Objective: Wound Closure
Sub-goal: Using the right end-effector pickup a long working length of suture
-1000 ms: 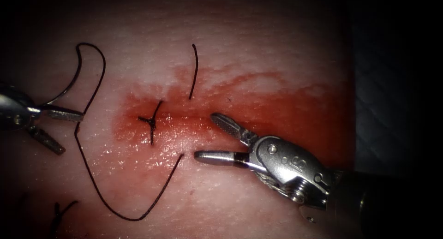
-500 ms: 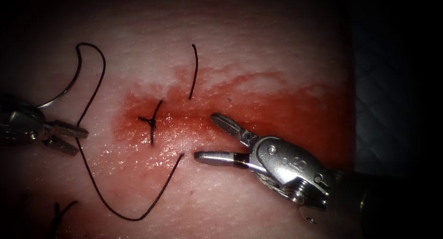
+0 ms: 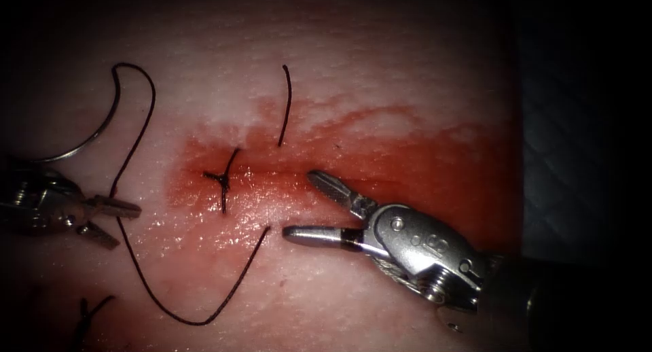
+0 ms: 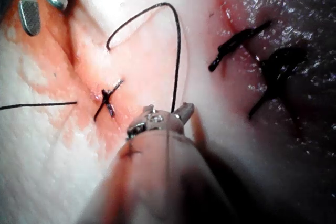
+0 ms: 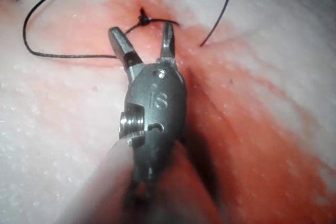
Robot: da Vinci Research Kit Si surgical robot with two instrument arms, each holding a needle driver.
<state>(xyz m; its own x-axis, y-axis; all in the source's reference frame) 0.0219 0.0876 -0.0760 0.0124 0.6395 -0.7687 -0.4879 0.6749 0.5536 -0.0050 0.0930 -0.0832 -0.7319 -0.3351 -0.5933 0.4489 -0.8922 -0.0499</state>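
Note:
The curved needle [image 3: 92, 136] lies free on the tissue [image 3: 380, 80] left of the cut [image 3: 285, 179], held by neither tool. Its black thread [image 3: 146, 284] loops down and ends near the right tool. My left tool [image 3: 128, 225] is below the needle, jaws open, with the thread running between them; the left wrist view shows the thread [image 4: 177, 56] dropping into the gap of the left tool [image 4: 168, 111]. My right tool [image 3: 302, 206] hovers over the cut, jaws wide open and holding nothing. A tied knot [image 3: 223, 179] sits at the cut's left end, just beyond the right tool [image 5: 142, 32].
A cut end of thread [image 3: 285, 107] lies above the cut. Red fluid [image 3: 421, 168] covers the tissue around the wound. Another dark stitch [image 3: 85, 311] sits at the lower left. The tissue ends at a dark edge [image 3: 523, 155] on the right.
The left tool has moved down and right, away from the needle's tip to the thread, and its jaws have narrowed. The right tool has shifted slightly left.

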